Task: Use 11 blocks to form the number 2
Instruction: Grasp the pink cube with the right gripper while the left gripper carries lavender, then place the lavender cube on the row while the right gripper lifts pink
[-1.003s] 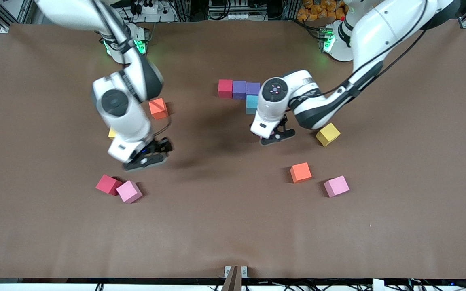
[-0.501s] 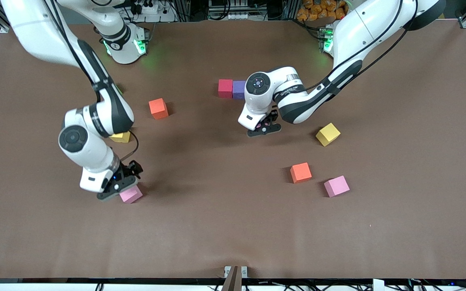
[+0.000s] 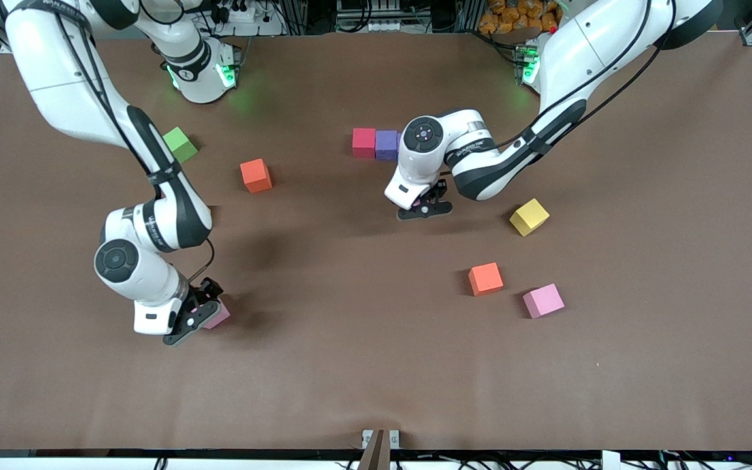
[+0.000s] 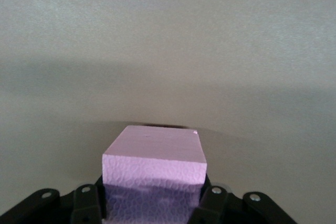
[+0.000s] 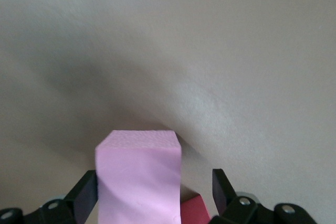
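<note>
At the right arm's end of the table, low in front view, your right gripper (image 3: 194, 316) is down around a small matte pink foam cube (image 3: 219, 316). Right wrist view: fingers (image 5: 84, 195) stand wide, cube (image 5: 138, 174) sits btwn them, off-centre, hard by one finger w/ a gap to the other; not clamped yet. A red cube's corner (image 5: 195, 209) shows just beside it. Judgement: centre before closing, else the cube gets shoved sideways.

Left gripper (image 3: 423, 207) is narrow, clamped on a second pink cube (image 4: 154, 163), low over the table just nearer the camera than the started row: red cube (image 3: 363, 142), purple cube (image 3: 386, 144) touching. Loose still: two orange cubes (image 3: 256, 175) (image 3: 485, 279), yellow cube (image 3: 529, 217), pink cube (image 3: 543, 300). Green cube (image 3: 180, 144) isn't needed.
</note>
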`<state>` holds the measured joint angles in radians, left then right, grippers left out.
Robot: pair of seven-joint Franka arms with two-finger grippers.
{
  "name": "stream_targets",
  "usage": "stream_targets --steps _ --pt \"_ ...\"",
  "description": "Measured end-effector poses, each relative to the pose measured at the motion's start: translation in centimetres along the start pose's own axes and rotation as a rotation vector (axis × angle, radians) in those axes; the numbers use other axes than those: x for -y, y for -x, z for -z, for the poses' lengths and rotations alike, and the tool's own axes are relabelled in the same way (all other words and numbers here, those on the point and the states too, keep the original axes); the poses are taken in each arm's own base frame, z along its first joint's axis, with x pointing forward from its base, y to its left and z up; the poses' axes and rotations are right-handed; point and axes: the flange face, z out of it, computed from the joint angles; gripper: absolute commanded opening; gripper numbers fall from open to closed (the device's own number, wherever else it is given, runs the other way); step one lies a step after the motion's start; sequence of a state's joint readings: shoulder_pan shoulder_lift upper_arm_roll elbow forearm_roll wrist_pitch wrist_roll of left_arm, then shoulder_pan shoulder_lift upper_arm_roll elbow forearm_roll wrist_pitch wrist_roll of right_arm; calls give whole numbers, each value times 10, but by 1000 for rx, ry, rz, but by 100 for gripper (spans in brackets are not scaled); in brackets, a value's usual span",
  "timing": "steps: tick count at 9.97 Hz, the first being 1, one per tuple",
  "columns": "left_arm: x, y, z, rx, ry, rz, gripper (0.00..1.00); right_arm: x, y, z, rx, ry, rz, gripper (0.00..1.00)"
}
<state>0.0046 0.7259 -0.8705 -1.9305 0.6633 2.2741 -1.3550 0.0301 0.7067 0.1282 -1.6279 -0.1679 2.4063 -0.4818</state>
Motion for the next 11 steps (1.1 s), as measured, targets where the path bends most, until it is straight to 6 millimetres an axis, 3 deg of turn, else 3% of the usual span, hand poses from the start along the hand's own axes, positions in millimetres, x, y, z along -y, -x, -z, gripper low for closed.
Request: stream_targets --steps 1,2,4,5,11 --pt "-1 1 0 -2 11 -3 24 1 1 -5 5 -6 1 91" --pt "-1 4 -2 -1 11 -10 24 4 0 -8 7 -12 5 81" --pt "0 11 -7 6 6 -21 24 7 -2 -10 5 -14 8 45" --pt "0 14 -9 9 6 -26 24 8 -3 -10 4 -15 10 32" --pt "-1 24 -14 16 11 -41 24 30 -33 20 -54 -12 62 24"
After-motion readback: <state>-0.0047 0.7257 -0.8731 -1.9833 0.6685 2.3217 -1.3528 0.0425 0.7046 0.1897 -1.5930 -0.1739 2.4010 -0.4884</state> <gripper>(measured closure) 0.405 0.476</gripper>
